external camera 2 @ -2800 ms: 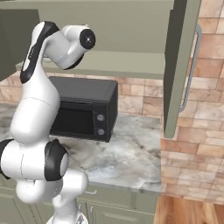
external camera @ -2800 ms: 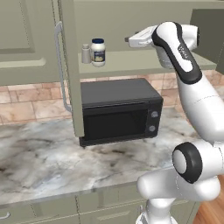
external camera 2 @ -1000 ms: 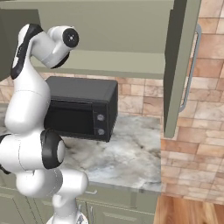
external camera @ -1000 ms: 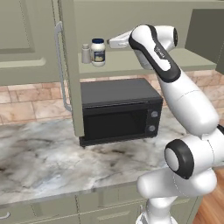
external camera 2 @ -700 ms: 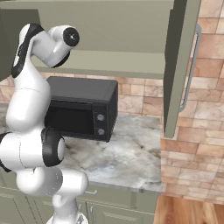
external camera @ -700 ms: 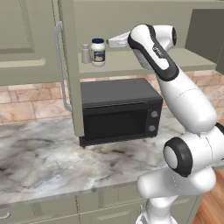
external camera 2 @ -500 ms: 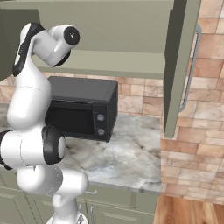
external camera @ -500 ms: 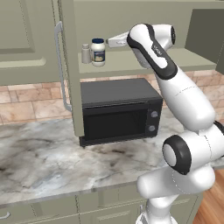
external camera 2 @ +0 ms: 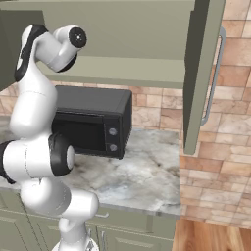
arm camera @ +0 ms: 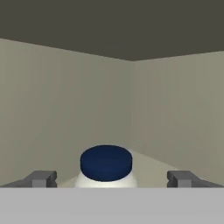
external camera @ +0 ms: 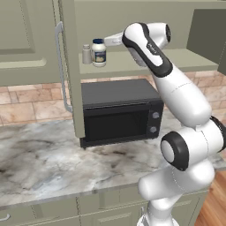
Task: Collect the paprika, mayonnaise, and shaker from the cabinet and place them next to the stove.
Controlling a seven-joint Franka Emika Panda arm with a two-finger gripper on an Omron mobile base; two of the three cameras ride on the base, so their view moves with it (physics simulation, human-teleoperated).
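Two jaws spread wide, flanking mayonnaise [arm camera: 106, 166] on cabinet [external camera: 145, 62] shelf; shaker [external camera: 86, 54] just beside.

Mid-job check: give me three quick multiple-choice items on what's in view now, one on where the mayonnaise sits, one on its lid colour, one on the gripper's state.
1. Where is the mayonnaise?
A. on the counter
B. on the cabinet shelf beside the shaker
C. on top of the microwave

2. What colour is its lid?
A. red
B. silver
C. dark blue

3. How is the gripper?
A. open, fingers apart either side of the jar
B. shut on the jar
C. shut on the shaker

Key: 1 B, the left base view shows jar and shaker side by side on the shelf. 2 C, the hand view shows a dark blue cap. 3 A, both fingertips stand wide of the jar.
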